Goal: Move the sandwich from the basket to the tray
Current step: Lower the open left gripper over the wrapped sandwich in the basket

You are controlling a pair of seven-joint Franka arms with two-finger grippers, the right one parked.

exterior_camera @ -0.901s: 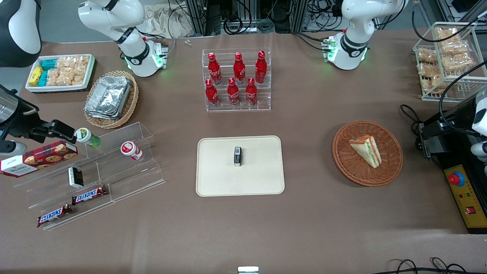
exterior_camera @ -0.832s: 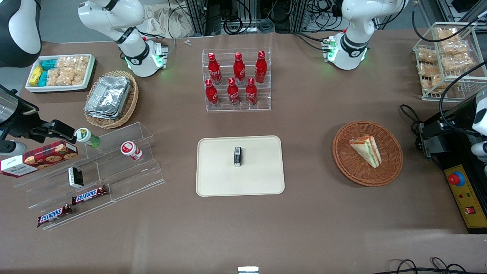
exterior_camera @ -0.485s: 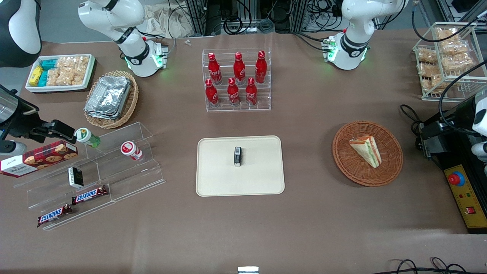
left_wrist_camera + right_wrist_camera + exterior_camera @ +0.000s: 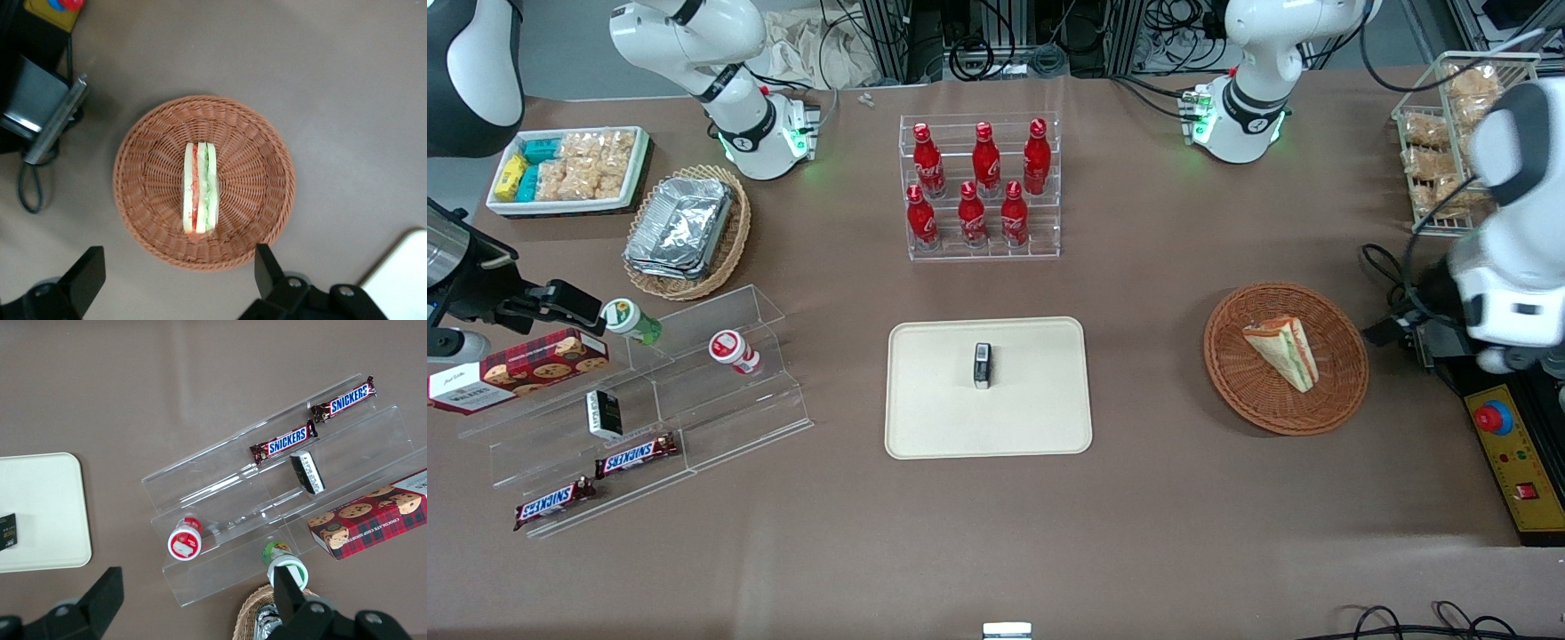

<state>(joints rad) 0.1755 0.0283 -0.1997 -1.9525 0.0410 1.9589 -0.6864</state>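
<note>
Swinging in from the table's edge, the gripper (image 4: 175, 280) now hangs spread wide and empty above the sandwich (image 4: 200, 188) in its basket (image 4: 267, 193), ready to descend.

Rough woven wicker basket (image 4: 153, 200) below claw (image 4: 179, 280), soft matt bread sandwich (image 4: 200, 188) in it, matt smooth brown bench (image 4: 347, 100), smooth matt plastic-looking tray (image 4: 1032, 418) w/ low rim.

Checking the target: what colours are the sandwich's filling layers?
Red and green between pale bread on the sandwich, clearest in the left wrist view.
</note>
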